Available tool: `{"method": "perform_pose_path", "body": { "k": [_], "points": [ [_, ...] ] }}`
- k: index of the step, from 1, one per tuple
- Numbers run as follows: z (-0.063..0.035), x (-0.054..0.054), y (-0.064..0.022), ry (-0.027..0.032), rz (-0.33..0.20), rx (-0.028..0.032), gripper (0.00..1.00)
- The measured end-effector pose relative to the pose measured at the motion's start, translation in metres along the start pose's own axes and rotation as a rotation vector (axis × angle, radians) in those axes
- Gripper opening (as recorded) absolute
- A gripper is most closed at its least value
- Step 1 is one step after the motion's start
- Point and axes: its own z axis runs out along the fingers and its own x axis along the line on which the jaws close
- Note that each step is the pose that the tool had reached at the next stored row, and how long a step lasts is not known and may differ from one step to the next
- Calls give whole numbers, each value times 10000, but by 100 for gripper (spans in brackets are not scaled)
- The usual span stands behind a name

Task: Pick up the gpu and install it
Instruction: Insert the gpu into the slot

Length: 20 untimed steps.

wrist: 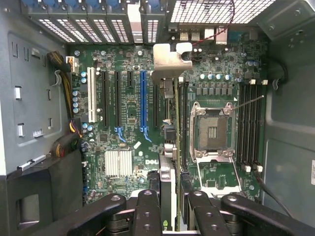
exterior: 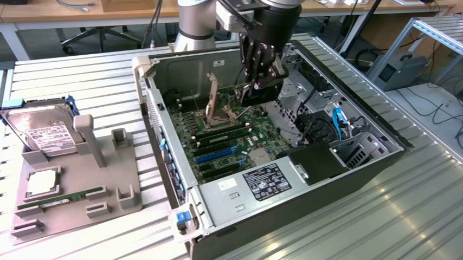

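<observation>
We see the tool [exterior: 261,81] in the upper middle of the exterior view, lowered into the open computer case [exterior: 376,162] and clamped on the graphics card [exterior: 255,97] — a finger [wrist: 147,206] sits against each flat face of the board. From the wrist view the graphics card [wrist: 170,147] appears edge-on, running straight away from the tool [wrist: 170,194]. Its silver bracket [wrist: 170,61] is at the far end, close to the slotted rear wall of the case.

The card's lower edge hangs over the motherboard [wrist: 123,113], between the long blue slot [wrist: 143,98] and the processor socket [wrist: 212,130]. We cannot tell whether that edge touches a slot. On the blue-slot side the board is low and open as far as the white slot [wrist: 91,96]. On the other side the socket lies just beside the card, and in the exterior view its raised lever [exterior: 214,100] stands near the tool. The case walls hem the board on all sides — the black shroud [exterior: 318,162] fills the corner toward the exterior view's right.

At the exterior view's left, well apart from the case, a grey holder [exterior: 79,179] on the bench [exterior: 405,216] carries a hard drive [exterior: 43,132] and a memory stick [exterior: 62,199].
</observation>
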Motion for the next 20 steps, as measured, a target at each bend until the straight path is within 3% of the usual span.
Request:
{"method": "perform_pose_path", "body": {
  "k": [20],
  "points": [
    [42,26,5,0,-1,0,27]
  ]
}}
